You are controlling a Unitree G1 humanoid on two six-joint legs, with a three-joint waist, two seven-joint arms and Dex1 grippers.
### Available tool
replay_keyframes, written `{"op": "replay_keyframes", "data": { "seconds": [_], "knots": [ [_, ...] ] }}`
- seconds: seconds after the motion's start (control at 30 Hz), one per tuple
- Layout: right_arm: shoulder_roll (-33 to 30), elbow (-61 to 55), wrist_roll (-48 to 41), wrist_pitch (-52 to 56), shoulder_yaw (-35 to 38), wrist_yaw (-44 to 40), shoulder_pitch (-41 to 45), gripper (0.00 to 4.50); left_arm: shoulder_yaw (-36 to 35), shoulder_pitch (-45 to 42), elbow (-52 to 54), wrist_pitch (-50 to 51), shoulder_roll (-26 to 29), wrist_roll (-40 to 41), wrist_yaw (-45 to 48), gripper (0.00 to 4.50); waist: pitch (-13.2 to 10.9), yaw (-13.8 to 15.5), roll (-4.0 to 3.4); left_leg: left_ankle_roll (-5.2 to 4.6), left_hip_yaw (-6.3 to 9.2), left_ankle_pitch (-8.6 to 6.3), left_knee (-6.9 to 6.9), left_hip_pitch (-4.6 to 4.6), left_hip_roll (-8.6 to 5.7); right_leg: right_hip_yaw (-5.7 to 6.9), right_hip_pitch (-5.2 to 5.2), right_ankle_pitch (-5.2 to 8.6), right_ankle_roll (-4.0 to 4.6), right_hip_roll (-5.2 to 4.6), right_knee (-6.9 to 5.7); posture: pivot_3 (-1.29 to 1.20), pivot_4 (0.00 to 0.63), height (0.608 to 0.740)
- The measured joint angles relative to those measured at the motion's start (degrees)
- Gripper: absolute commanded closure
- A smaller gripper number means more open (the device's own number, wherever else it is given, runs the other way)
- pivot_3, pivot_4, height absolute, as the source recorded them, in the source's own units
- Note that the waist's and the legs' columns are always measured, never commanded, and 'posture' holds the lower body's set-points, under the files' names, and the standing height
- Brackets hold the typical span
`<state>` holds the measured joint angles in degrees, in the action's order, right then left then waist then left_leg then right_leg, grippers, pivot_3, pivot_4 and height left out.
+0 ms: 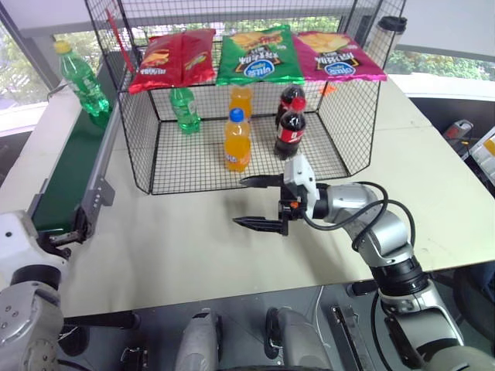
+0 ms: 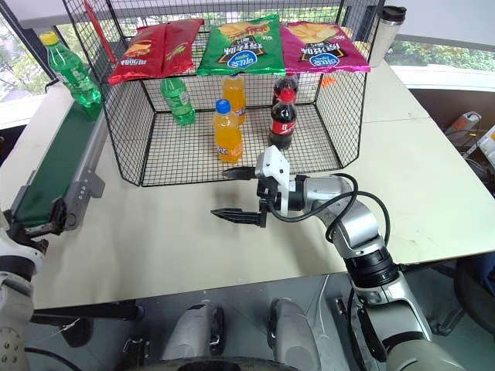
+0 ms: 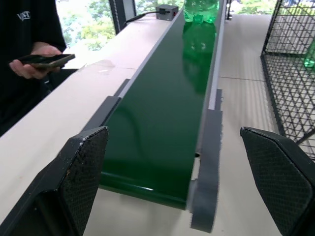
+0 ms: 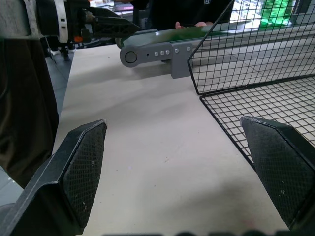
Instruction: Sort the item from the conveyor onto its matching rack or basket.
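The soda bottle (image 1: pixel 83 79) on the conveyor (image 1: pixel 69 166) is clear green with a yellow cap and green label; the belt is dark green between grey rails. The wire-mesh cage (image 1: pixel 139 147) is black. Inside it stand an orange bottle (image 1: pixel 237 141) with a blue cap and a dark cola bottle (image 1: pixel 290 130) with a red cap. Red, green and magenta chip bags (image 1: pixel 255 56) lie on top. The bench (image 1: pixel 193 247) is pale beige.
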<state>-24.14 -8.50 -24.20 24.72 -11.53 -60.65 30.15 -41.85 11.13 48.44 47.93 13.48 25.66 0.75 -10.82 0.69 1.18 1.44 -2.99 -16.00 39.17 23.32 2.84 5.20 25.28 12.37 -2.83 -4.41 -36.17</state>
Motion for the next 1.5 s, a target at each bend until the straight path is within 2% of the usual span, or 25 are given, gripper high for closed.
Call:
{"op": "replay_keyframes", "data": {
  "seconds": [0.47, 1.1, 1.5],
  "knots": [
    [0.6, 1.5, 1.7, -1.2, 0.0, 1.2, 0.0, 0.00, 2.5, -3.1, -5.6, -2.3, 0.2, -0.9, -1.4, 0.05, 0.0, 0.0, 0.01, 0.00, -0.02, 0.00, 0.00, 0.00, 0.00, 0.00, 0.00, -0.01, -0.01, 0.00, 0.00, 0.00, 0.150, 0.740],
    [0.7, 4.1, 3.3, -3.8, -0.1, 1.5, 0.1, 0.00, 2.7, -4.2, -6.9, -3.7, 1.3, -1.3, -2.4, 0.05, 0.0, 0.0, 0.01, 0.00, -0.02, 0.00, 0.00, 0.00, 0.00, 0.00, 0.01, -0.01, -0.01, 0.00, 0.00, 0.00, 0.150, 0.740],
    [0.7, 4.3, 3.7, -3.9, -0.4, 1.5, 0.1, 0.00, 2.0, -6.2, -8.4, -3.9, 4.0, -1.3, -2.8, 0.05, 0.0, 0.0, 0.01, 0.00, -0.01, 0.00, 0.00, 0.00, 0.00, 0.00, 0.01, -0.01, -0.02, -0.01, 0.00, 0.00, 0.150, 0.740]
  ]
}}
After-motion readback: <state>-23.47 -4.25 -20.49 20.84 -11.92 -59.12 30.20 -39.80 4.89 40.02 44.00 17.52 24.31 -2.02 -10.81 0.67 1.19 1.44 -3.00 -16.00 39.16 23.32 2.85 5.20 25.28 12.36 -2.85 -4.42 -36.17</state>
